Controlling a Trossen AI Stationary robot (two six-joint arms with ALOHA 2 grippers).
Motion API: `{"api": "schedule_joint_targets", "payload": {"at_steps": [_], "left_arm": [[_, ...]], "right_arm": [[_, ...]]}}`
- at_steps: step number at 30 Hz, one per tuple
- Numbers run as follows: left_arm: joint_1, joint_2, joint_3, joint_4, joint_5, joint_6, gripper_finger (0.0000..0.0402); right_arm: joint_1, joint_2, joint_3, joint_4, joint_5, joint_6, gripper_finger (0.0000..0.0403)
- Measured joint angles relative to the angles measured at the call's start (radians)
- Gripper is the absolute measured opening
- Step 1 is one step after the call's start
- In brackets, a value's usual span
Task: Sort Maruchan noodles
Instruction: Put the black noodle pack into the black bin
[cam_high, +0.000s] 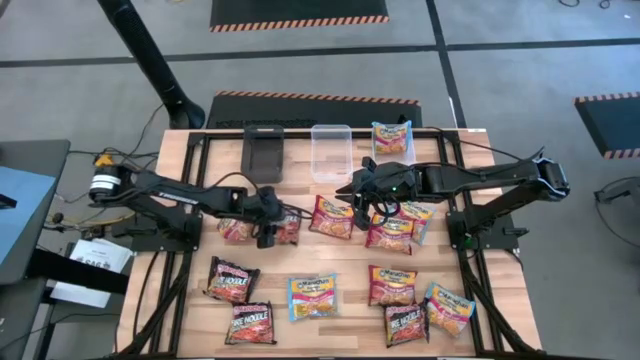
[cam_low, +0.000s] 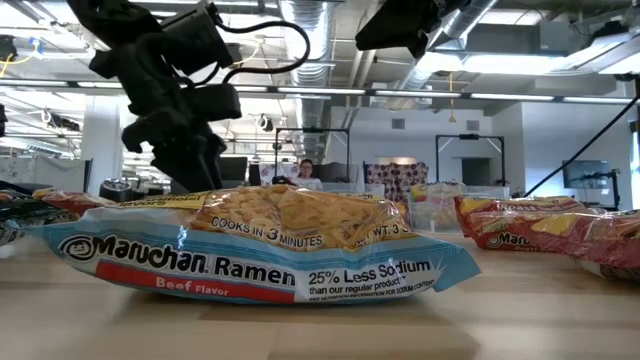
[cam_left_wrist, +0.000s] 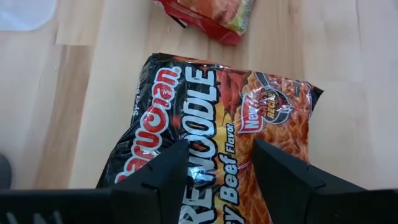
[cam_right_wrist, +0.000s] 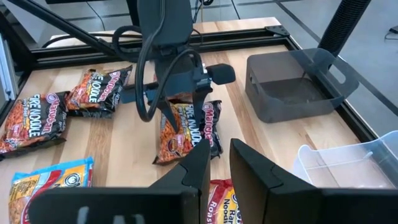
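Note:
Several Maruchan noodle packets lie flat on the wooden table (cam_high: 190, 150). My left gripper (cam_left_wrist: 221, 165) is open and points steeply down over a black Fire Noodle packet (cam_left_wrist: 211, 112) in the table's middle left, one finger toward each long side. The same packet (cam_right_wrist: 186, 134) lies under that gripper (cam_right_wrist: 185, 127) in the right wrist view. My right gripper (cam_right_wrist: 219, 158) hangs higher over the table's middle, its fingers a narrow gap apart with nothing between them. A light blue packet (cam_low: 270, 250) fills the low view's foreground. My left gripper comes at the black packet's printed top face (cam_left_wrist: 214, 146) from above, slanting, with a finger (cam_left_wrist: 165, 171) over each side of it. The packet lies flat on the table. Whether the fingertips touch it, I cannot tell.
A black bin (cam_high: 265, 152) and a clear bin (cam_high: 331, 152) stand at the far edge, with a blue packet (cam_high: 392, 138) beside them. Red packets (cam_high: 330, 217) lie in the middle under the right arm. Dark, blue and red packets (cam_high: 312, 297) lie along the near side.

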Motion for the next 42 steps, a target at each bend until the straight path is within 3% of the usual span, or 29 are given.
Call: {"api": "schedule_joint_targets", "payload": {"at_steps": [5,17,23,30,42], "left_arm": [[-0.002,0.005,-0.002,0.015,-0.008,-0.011,0.0154],[-0.007,0.008,-0.005,0.028,0.044,0.009,0.0009],[-0.008,0.001,-0.010,0.049,0.065,0.014,0.0000],[-0.014,-0.104,-0.016,0.041,0.108,0.008,0.0000],[-0.045,-0.252,-0.014,0.059,0.037,0.019,0.0000]], "right_arm": [[0.000,0.000,0.000,0.001,0.000,0.000,0.0087],[0.000,0.000,0.000,0.003,0.000,0.000,0.0087],[0.000,0.001,0.000,0.002,0.000,0.000,0.0087],[0.000,0.001,0.000,0.001,0.000,0.000,0.0087],[0.000,0.001,0.000,0.001,0.000,-0.001,0.0087]]}}
